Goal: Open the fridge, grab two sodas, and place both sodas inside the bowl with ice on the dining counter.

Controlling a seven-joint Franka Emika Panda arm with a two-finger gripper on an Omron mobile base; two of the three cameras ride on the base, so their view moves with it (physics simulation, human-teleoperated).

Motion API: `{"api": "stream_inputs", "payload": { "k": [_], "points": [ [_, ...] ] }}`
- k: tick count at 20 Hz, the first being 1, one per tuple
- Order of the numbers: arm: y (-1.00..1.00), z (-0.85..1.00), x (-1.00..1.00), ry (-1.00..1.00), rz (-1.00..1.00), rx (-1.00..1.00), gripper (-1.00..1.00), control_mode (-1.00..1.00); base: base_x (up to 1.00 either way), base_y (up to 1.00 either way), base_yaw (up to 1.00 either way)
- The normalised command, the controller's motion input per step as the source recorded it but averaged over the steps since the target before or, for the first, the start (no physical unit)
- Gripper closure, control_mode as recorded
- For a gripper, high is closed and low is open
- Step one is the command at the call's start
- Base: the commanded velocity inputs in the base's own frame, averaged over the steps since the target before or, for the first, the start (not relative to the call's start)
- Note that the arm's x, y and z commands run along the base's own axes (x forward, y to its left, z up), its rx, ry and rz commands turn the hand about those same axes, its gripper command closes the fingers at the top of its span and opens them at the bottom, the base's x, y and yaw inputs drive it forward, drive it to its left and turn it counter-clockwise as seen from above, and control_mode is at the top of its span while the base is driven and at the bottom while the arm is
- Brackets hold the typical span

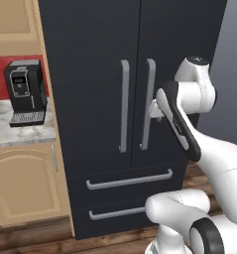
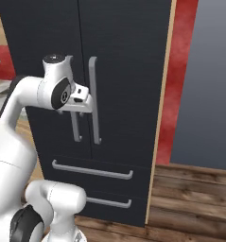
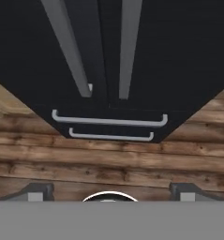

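Your fridge (image 1: 95,99) stands straight ahead of the arm, tall and black, with both upper doors shut flush against each other, so you cannot see anything stored inside. The two long grey bar handles (image 1: 125,106) run down either side of the centre seam. Below them both drawers are pushed in, each with a horizontal grey handle (image 1: 130,179).

The claw (image 1: 152,110) is up in front of the doors, between the two handles and short of both, about halfway along their length; in the right base view it appears against the two bars, and you cannot tell from there whether it is touching one. In the hand view the two dark fingertips (image 3: 38,191) stand far apart at the lower corners, so the claw is spread wide and has hold of nothing. That view looks down the door fronts to the drawers and the wooden floor (image 3: 108,159).

To the left of the fridge you have a marble tabletop (image 1: 21,131) on tan cabinets (image 1: 23,183), carrying a black coffee machine (image 1: 25,92) against a red wall. To the right of the fridge, a red strip of wall and a grey panel (image 2: 204,85) show.
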Motion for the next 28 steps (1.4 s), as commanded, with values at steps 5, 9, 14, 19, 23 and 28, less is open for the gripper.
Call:
{"api": "stream_inputs", "payload": {
  "k": [5,9,14,19,23,28],
  "points": [
    [0.0,0.0,0.0,0.0,0.0,0.0,-1.0,1.0,0.0,0.03,0.0],
    [0.0,0.0,0.29,-0.03,0.0,0.02,-1.0,-1.0,0.03,0.01,0.0],
    [0.0,-0.01,0.61,-0.15,0.0,0.05,-1.0,-1.0,0.0,0.0,0.0],
    [0.0,-0.01,0.49,-0.1,-0.02,0.0,-1.0,-1.0,0.0,0.0,0.0],
    [0.0,0.0,0.23,0.0,-0.1,-0.02,-1.0,-1.0,0.0,0.0,0.0],
    [0.01,0.0,0.26,-0.04,-0.07,-0.02,-1.0,-1.0,0.0,0.0,0.0]
  ]
}}
